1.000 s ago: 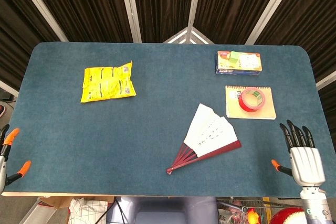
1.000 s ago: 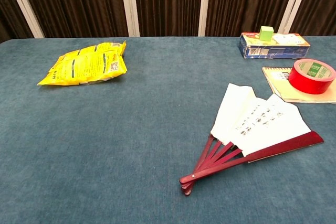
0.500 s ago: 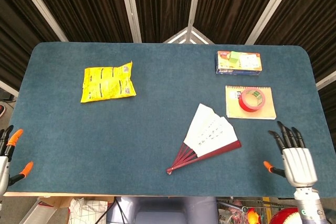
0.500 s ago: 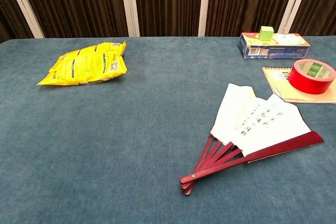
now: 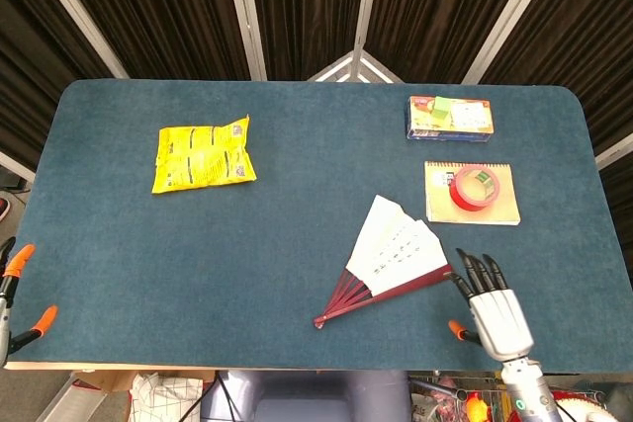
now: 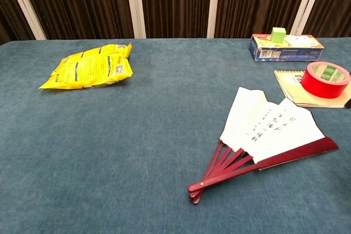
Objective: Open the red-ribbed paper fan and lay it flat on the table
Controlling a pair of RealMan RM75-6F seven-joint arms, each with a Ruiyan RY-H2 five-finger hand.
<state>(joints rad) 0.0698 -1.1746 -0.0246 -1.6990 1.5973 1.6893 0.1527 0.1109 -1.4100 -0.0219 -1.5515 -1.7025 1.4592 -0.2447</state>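
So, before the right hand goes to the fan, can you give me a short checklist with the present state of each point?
1. Fan lies on the table, only partly spread: ok as a start.
2. Right hand holds nothing, fingers apart: ok.
3. Right hand is close to the fan's outer red rib, not visibly touching: ok.
4. Red tape roll on the notepad is apart from the fan: ok.
5. Left hand is at the table's edge, far from the fan: ok.
6. Whether the folded ribs will slide freely: cannot tell.
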